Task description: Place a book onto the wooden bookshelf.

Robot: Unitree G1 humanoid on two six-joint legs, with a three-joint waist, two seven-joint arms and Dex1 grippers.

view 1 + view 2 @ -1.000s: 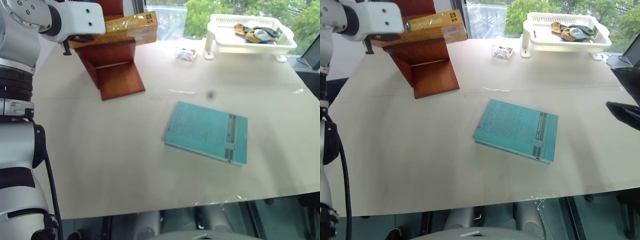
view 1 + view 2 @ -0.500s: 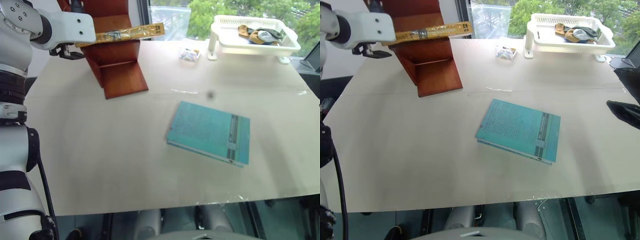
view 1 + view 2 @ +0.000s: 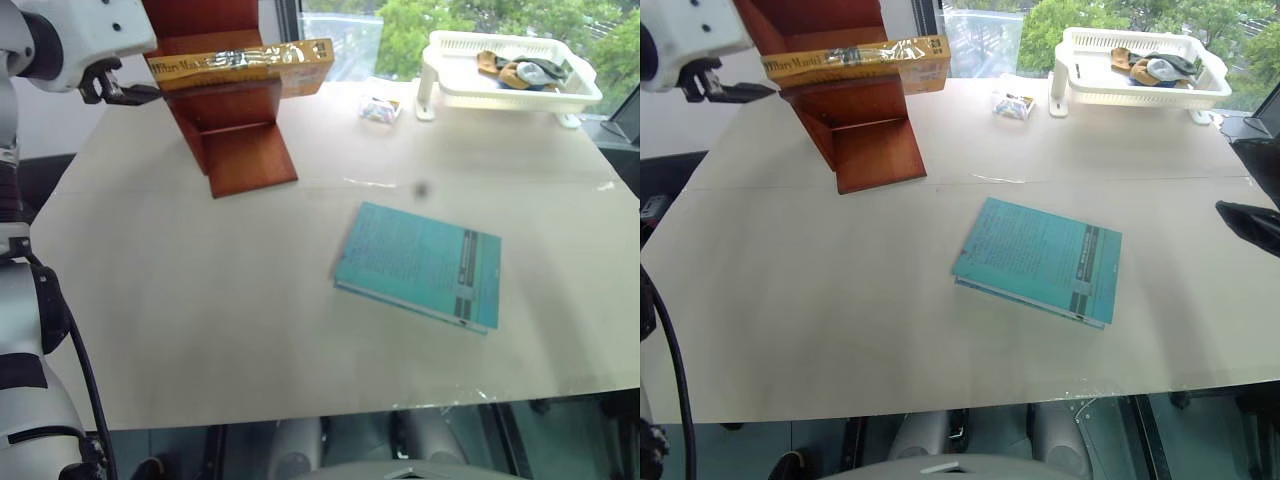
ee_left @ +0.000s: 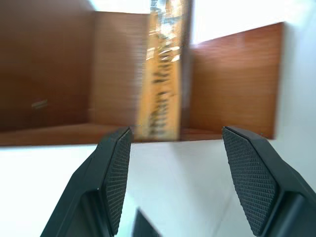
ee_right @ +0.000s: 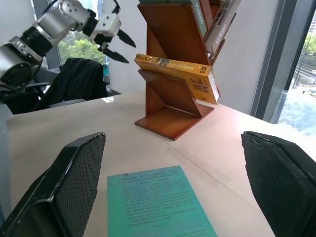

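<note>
A: How far along is the task?

B: Judged from this moment, nearly complete. The bookshelf (image 3: 225, 110) stands at the far left of the tabletop (image 3: 230, 300), and the book (image 3: 240, 65) lies flat on one of its lower shelves, one end jutting out past the side panel. The left gripper (image 3: 120, 92) hangs just beside the shelf, apart from the book, its fingers (image 4: 116, 173) partly open with nothing between them. What looks left is to draw the arm clear; the overhang might call for a push.

A: And the right gripper?

B: Its fingers (image 5: 74, 182) stand wide apart, empty, over the near right of the tabletop.

A: The count, largest to smallest?

B: One tabletop; one bookshelf, with a few other books in its upper tiers, too cropped to count; one white basket (image 3: 505, 70) with small items inside; one teal book (image 3: 420, 265) lying flat mid-tabletop; one orange-yellow book; one small packet (image 3: 377, 108) near the basket.
</note>
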